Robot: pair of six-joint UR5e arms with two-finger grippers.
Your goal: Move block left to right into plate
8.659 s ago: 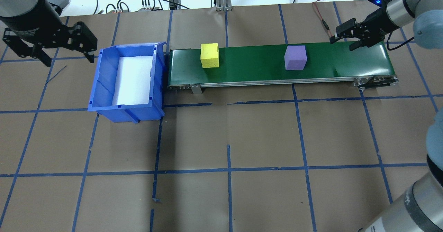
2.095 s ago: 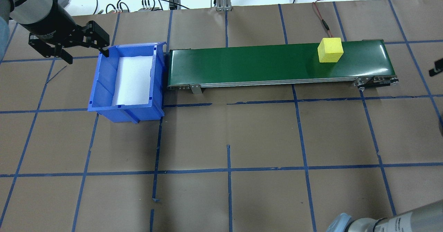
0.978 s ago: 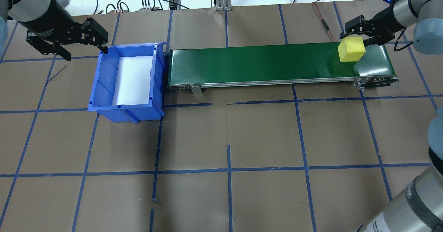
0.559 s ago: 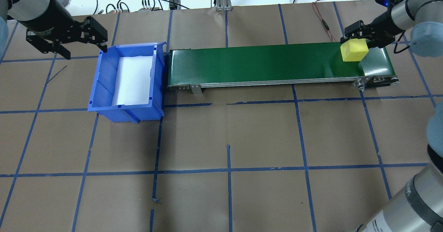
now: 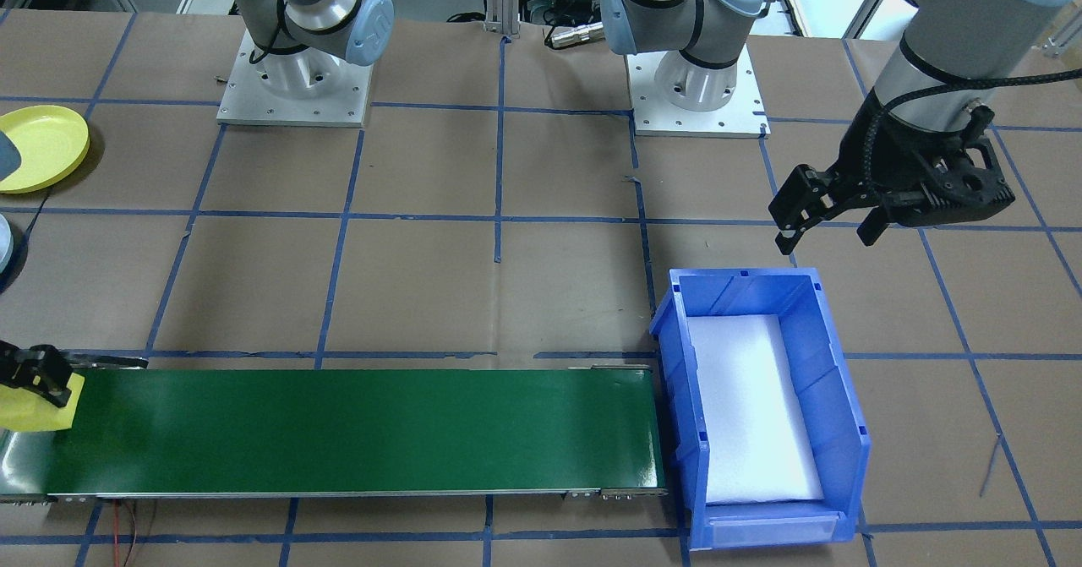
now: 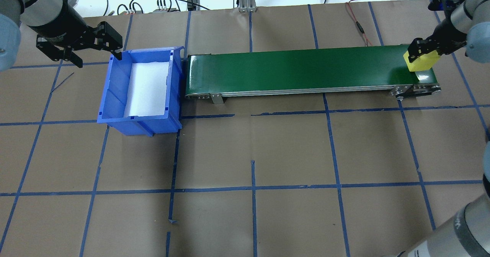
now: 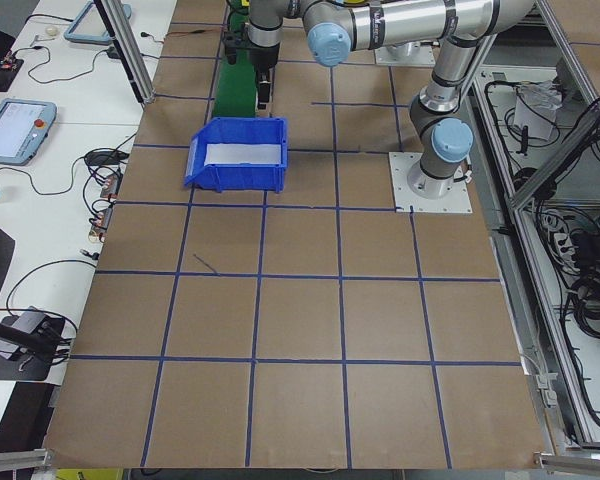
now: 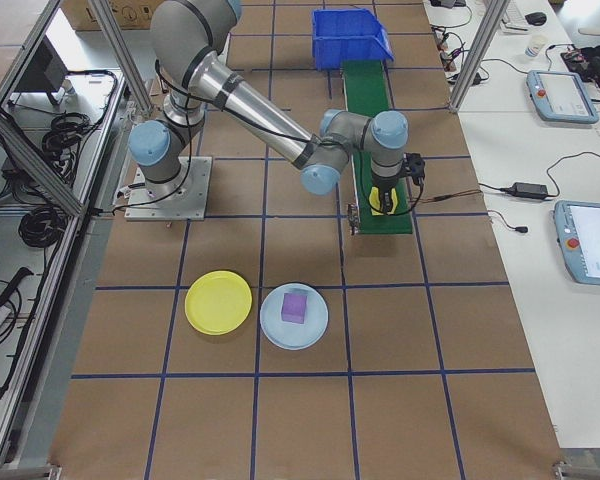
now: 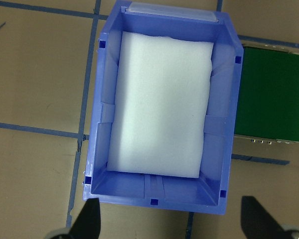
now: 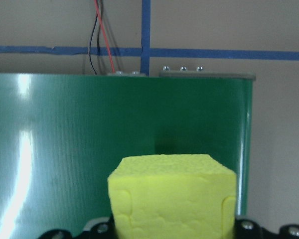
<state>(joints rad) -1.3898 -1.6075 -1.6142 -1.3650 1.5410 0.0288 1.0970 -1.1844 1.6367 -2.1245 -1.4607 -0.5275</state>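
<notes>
right gripper (image 6: 420,56), at the overhead frame's right edge, pinches the yellow block (image 6: 422,61) above the green conveyor (image 6: 298,71) end for carrying. yellow plate (image 8: 218,302) waits lower left in the right-side view. left gripper (image 5: 833,219) hovers, fingers spread, beside the blue bin (image 5: 837,432).

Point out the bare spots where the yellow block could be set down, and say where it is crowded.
The yellow plate is bare. Beside it, the pale blue plate already holds a purple block. The belt is bare from the bin up to the yellow block in the right gripper.
</notes>
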